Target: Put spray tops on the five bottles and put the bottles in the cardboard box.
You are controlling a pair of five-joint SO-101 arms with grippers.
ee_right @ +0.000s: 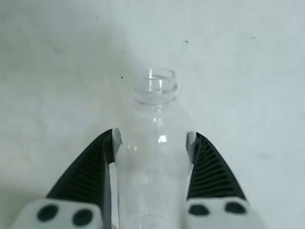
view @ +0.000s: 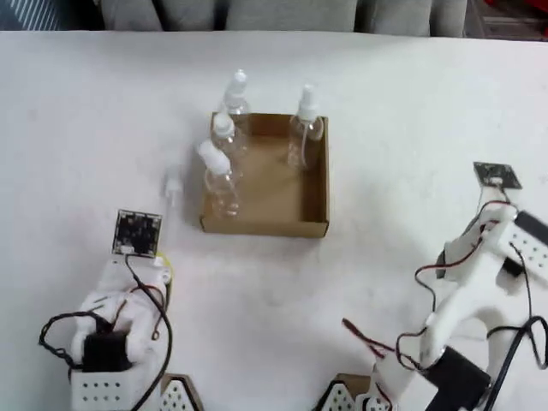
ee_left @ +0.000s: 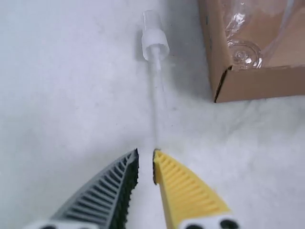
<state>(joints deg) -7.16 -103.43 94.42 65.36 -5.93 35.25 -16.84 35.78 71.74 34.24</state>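
The cardboard box (view: 312, 224) sits mid-table and holds several clear bottles with white spray tops, such as one at the back right (view: 306, 128) and a tilted one at the front left (view: 219, 178). One loose spray top (view: 174, 187) lies on the table left of the box; in the left wrist view this spray top (ee_left: 155, 40) points its thin tube toward my left gripper (ee_left: 146, 158), which is slightly open, its grey and yellow tips just short of the tube's end. My right gripper (ee_right: 152, 138) is shut on an uncapped clear bottle (ee_right: 153, 119).
The box's near corner (ee_left: 221, 83) stands close beside the loose spray top. Both arm bases (view: 103, 377) are at the table's front edge, with cables trailing. Bare white table lies between the arms and in front of the box.
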